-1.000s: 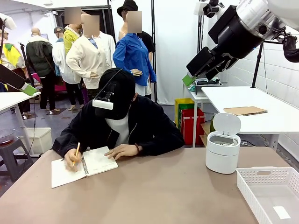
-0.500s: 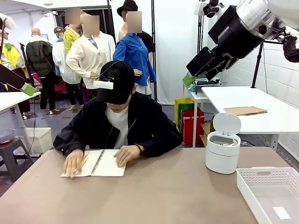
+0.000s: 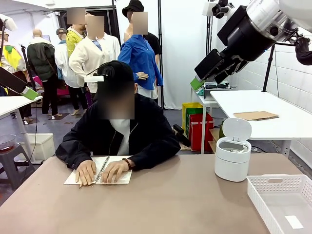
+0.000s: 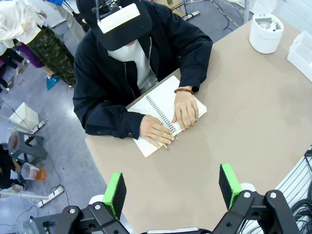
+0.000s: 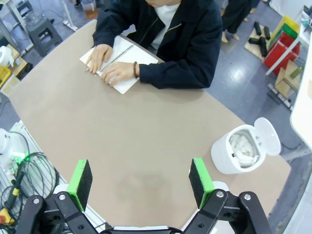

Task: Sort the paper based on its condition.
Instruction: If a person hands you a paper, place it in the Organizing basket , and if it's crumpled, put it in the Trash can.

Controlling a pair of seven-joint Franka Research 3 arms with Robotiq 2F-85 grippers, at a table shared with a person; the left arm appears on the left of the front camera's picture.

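A flat white slip of paper (image 3: 294, 222) lies in the white basket (image 3: 280, 187) at the table's right front. Wrinkled white paper (image 5: 242, 145) shows inside the small white bin (image 5: 229, 156), whose lid stands up. My left gripper (image 4: 172, 191) hangs open high over the brown table, with nothing between its green pads. My right gripper (image 5: 141, 181) is open too, high above the table's middle, and holds nothing. In the front view the right gripper (image 3: 200, 82) points down-left from the upper right, far above the bin (image 3: 232, 161).
A person sits at the far side with both hands flat on an open spiral notebook (image 3: 100, 176), a pencil under one hand. A second white table (image 3: 273, 109) with a brown cardboard sheet (image 3: 255, 115) stands behind on the right.
The person has stopped writing, squared the notebook to the table edge, raised their head and laid both hands on the pages. Neither arm has moved.
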